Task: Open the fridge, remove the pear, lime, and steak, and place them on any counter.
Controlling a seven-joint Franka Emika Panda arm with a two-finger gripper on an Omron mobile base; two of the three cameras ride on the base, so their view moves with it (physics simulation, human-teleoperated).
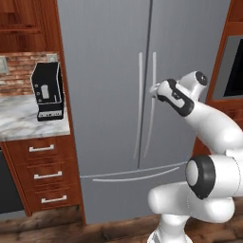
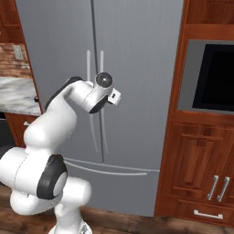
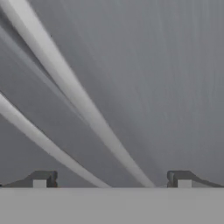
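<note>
Claw point(image 3: 112, 179) up against the fridge point(image 1: 104, 71), and its two dark fingertips point(image 3: 41, 179) sit wide apart at the bottom of the hand view, so it's open, gripping nothing. Between those tips run the two long curved handles point(image 3: 70, 92), pale bars sweeping diagonally across the grey door, very close and a little blurred. Whether either tip touches a handle, I cannot tell.

From the left base view, the hand point(image 1: 156, 90) is right at the right-hand handle point(image 1: 153, 95), about at mid-height; the fingers themselves are hidden behind the wrist. From the right base view, the wrist point(image 2: 105, 91) blocks the tips as well, with just a small white block poking out toward the door.

Both fridge doors are shut, seam down the middle, a drawer handle curving across below. The inside is hidden, so pear, lime and steak can't be seen.

To the left, the marble counter point(image 1: 19, 123) carries a black machine point(image 1: 47, 90); its front panel has pale marks too small to read. Wood drawers point(image 1: 42, 175) with silver handles sit beneath. To the right, a dark oven window point(image 2: 215, 77) is cut off by the frame edge, set in wood cabinets point(image 2: 201, 173). No readable writing anywhere.
</note>
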